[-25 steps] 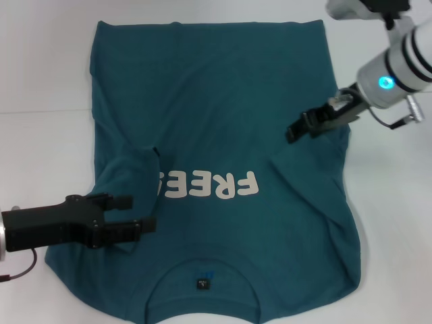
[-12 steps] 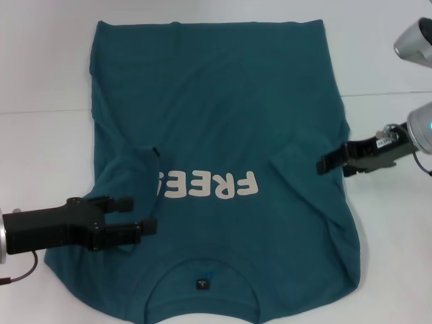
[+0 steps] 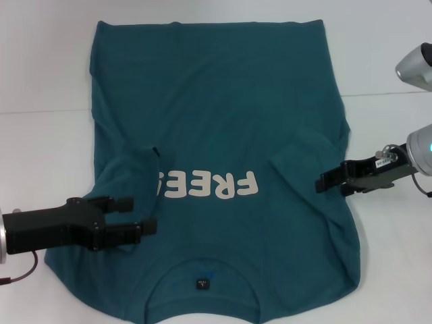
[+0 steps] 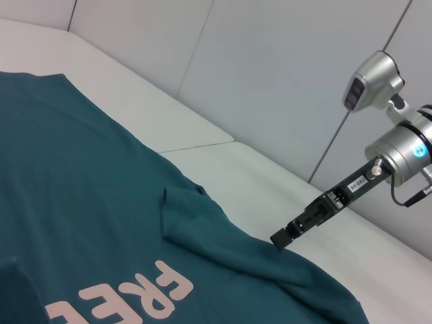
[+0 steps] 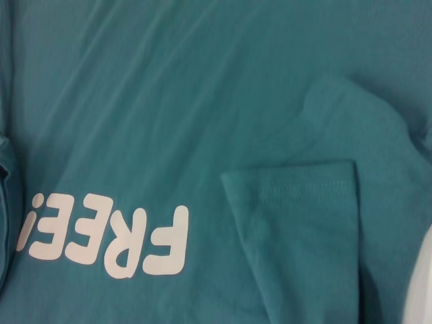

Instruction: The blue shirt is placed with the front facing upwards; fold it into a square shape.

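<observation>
The soft, limp teal-blue cotton T-shirt [image 3: 223,135] with both sleeves folded in should be pinched at its hem or shoulder edges; the left tool [image 3: 138,214] hovers open and empty over it, while the right tool is empty at its right edge, though I cannot tell whether it is open or closed.

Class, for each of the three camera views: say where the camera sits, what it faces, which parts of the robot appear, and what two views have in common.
Head view: high on the robot, looking down on the blue shirt; left pincer open over the shirt's left side, right pincer at its right edge.
Left wrist view: low on the left arm, looking across the shirt at the right pincer.
Right wrist view: above the shirt, facing down; no robot parts show.
All three share the white "FREE" lettering.
</observation>
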Controlling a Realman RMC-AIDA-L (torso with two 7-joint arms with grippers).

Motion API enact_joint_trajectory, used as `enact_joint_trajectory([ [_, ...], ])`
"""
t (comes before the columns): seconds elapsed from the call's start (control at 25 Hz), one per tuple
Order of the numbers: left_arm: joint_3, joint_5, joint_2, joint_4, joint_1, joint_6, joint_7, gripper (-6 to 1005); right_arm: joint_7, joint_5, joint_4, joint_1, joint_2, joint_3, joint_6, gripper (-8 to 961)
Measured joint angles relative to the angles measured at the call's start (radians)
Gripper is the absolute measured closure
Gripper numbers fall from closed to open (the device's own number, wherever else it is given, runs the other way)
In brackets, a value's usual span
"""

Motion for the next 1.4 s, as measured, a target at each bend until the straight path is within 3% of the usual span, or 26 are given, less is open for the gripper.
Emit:
enact_joint_trajectory([
  [0.36, 0.0, 0.0, 0.0, 0.0, -0.001, -0.004, 0.008, 157, -0.024, 0.027, 0.013, 0.009, 0.02, 0.0, 0.016, 291],
  [1.08, -0.001, 0.0, 0.0, 0.005, -0.001, -0.009, 0.009, 158, -0.068, 0.039, 0.026, 0.061, 0.093, -0.009, -0.022, 290],
  [1.4, -0.004, 0.0, 0.002, 0.006, -0.001, -0.009, 0.009, 157, -0.077, 0.047, 0.007, 0.052, 0.093, -0.009, -0.104, 289],
])
